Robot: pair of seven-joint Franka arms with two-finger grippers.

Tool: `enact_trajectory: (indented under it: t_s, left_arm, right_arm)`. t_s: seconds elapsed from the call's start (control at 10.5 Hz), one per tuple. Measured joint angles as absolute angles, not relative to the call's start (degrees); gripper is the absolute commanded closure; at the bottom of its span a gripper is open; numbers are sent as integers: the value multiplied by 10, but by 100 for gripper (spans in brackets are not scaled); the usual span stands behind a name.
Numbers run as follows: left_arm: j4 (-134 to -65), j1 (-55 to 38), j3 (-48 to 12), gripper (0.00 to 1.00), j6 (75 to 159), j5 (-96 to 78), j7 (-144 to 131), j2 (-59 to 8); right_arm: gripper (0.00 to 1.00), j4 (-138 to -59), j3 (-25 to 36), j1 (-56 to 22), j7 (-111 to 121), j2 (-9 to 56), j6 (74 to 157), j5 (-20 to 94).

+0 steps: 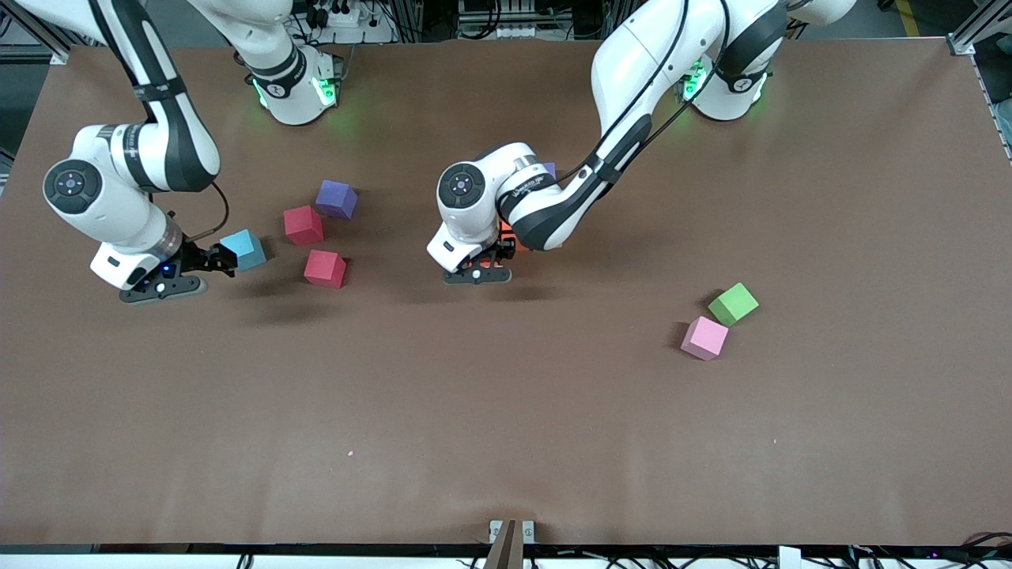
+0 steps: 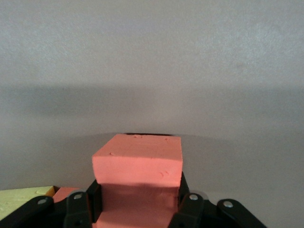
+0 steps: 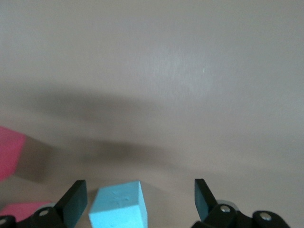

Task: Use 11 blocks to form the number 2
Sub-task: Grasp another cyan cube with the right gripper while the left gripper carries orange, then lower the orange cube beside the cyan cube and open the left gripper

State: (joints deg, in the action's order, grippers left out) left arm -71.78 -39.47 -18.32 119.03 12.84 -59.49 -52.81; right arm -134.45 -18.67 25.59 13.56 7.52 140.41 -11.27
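Observation:
My left gripper (image 1: 486, 257) is down at the table's middle, shut on an orange block (image 2: 137, 159) that fills the gap between its fingers (image 2: 183, 197). A yellow block (image 2: 21, 202) and another orange one (image 2: 64, 192) lie right beside it. The left arm hides most of that group; a purple corner (image 1: 549, 169) shows. My right gripper (image 1: 220, 258) is open and well above a blue block (image 1: 243, 249) (image 3: 118, 206), which sits closer to one finger (image 3: 76, 197). Two deep pink blocks (image 1: 303, 224) (image 1: 325, 268) and a purple block (image 1: 337, 198) lie next to it.
A green cube (image 1: 733, 303) and a light pink block (image 1: 704, 337) touch at a corner toward the left arm's end of the table, nearer the front camera. The brown table (image 1: 506, 411) stretches bare in front of both grippers.

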Motion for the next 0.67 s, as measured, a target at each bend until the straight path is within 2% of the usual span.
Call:
enact_trajectory:
  t_s: [0.29, 0.67]
  left_arm:
    - [-718, -397, -183, 48, 1190, 128, -595, -530]
    - [-718, -401, -181, 48, 1190, 128, -595, -535]
  right_arm:
    - [0, -1386, -190, 261, 162, 83, 1414, -113]
    - [0, -1435, -192, 259, 246, 83, 1462, -113]
